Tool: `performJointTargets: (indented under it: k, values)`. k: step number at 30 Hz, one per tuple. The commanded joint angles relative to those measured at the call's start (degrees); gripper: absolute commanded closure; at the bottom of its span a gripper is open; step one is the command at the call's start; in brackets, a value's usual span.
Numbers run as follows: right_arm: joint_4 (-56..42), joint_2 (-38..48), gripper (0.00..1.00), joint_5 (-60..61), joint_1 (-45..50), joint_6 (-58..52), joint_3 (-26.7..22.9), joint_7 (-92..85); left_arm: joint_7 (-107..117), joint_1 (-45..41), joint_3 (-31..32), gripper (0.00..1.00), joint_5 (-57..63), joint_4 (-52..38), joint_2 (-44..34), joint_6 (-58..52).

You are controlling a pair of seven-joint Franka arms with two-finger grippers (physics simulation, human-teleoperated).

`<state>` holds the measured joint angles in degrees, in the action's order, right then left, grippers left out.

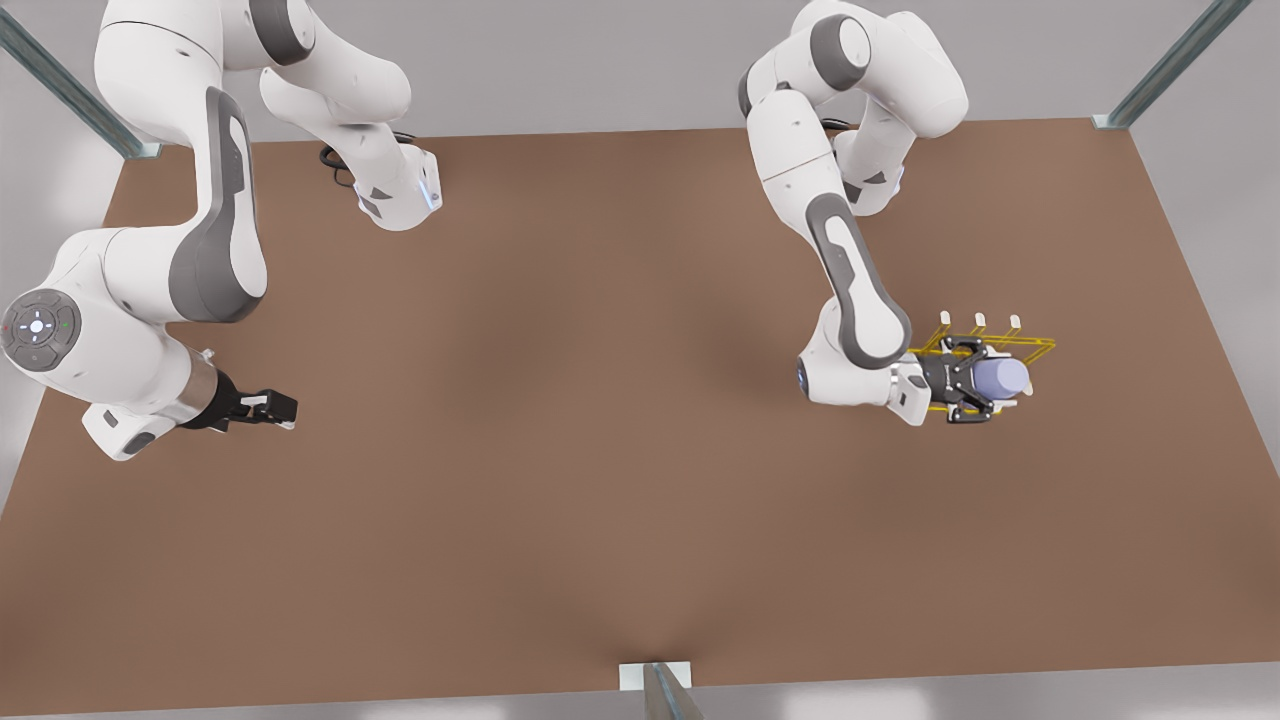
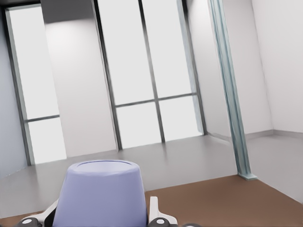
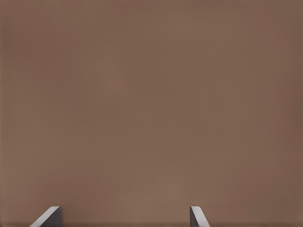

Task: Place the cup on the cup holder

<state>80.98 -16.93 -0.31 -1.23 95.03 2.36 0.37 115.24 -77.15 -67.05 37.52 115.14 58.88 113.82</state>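
1. You're holding the cup (image 1: 1000, 378) upside down in the left gripper (image 1: 985, 385), fingers clamped on it, over the cup holder (image 1: 1035, 346) at the table's (image 1: 600, 450) 3 o'clock.
2. Placing step: next I'd line its mouth onto a white-tipped peg (image 1: 980, 320), then release.
3. Right gripper (image 1: 285, 406) is waiting at 9 o'clock, fingers spread, empty.

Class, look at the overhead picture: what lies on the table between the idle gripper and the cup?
Nothing: the front view shows bare table between the waiting right gripper and the cup.

You see the cup holder (image 1: 1035, 346) partly hidden behind the left gripper (image 1: 990, 385) and the cup (image 1: 1000, 379), whose mouth the left wrist view's edge cuts off.
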Motion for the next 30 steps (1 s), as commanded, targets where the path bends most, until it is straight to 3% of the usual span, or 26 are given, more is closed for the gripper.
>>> performJointTargets:
  k: [1, 18, 20, 21, 30]
  values:
    - [0.0, 0.1, 0.0, 0.0, 0.0, 0.0, 0.0, -0.3, 2.1, 0.5, 0.1, 0.26, -0.5, -0.4, 0.0, 0.8]
    - [0.0, 0.1, 0.0, 0.2, -0.1, 0.0, -0.1, -0.5, 4.0, 3.9, 0.2, 0.25, -0.3, -0.7, 1.1, 3.8]
    - [0.0, 0.1, 0.0, 0.2, -0.1, 0.0, -0.1, -0.5, 4.0, 4.0, 0.2, 0.21, -0.3, -0.7, 1.2, 4.2]
    - [0.0, 0.1, 0.0, 0.2, -0.1, 0.0, -0.1, -0.5, 4.0, 4.1, 0.2, 0.0, -0.3, -0.6, 1.1, 4.2]
    - [0.1, 0.1, 0.0, 0.2, -0.3, 0.0, -0.1, -0.5, 3.0, 5.2, 0.0, 0.0, 0.5, -0.7, -0.1, 5.4]
